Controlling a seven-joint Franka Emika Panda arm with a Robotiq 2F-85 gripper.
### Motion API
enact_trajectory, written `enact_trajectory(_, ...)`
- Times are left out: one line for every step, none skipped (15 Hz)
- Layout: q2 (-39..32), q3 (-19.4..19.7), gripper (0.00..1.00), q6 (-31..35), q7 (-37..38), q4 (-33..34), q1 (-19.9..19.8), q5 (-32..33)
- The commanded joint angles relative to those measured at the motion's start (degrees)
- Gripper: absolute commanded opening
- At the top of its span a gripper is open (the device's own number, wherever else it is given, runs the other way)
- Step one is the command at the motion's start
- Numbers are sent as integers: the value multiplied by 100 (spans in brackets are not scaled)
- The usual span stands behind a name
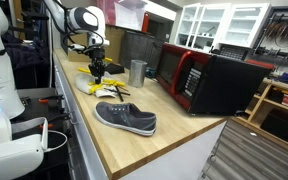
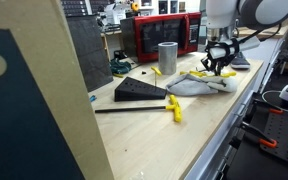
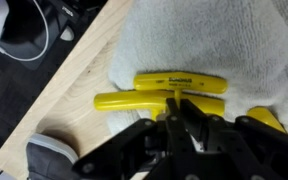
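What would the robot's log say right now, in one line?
pincer: over yellow tool handles | jaws: unclear | under them: white cloth towel | surface: light wooden counter

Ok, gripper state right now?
Gripper: down at the yellow tool on the towel; fingers close together, but whether it grips the tool cannot be told.

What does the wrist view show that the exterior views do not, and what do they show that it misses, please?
Only the wrist view shows the dark print on the upper of the yellow handles and the nap of the white towel. Only an exterior view shows the metal cup, the red microwave and the arm above. Both share the gripper low over the handles, the towel under them and the wooden counter.
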State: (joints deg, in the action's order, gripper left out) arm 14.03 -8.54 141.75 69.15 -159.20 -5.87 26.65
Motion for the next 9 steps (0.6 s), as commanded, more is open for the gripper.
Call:
enact_trajectory(207,893,3,-180,-1604,11,612,-1512)
enact_trajectory(297,1171,3,-363,-2110,72,773,-1996)
enact_trajectory(382,1344,3,-621,-2605,196,764,-2463)
enact_trajectory(431,1340,3,-961,-3134,372,592,-2986)
enact_trajectory(474,1404,3,-1249,-3334,536,490,-3201)
enact_trajectory(518,1430,3,-1544,-3504,712,379,-3369)
enact_trajectory(577,1420,3,-1814,-3570,877,256,-3426)
enact_trajectory(592,1378,3,-2002,-3582,1002,154,-3419)
enact_trajectory(608,1309,36,-2127,-3585,1086,70,-3334)
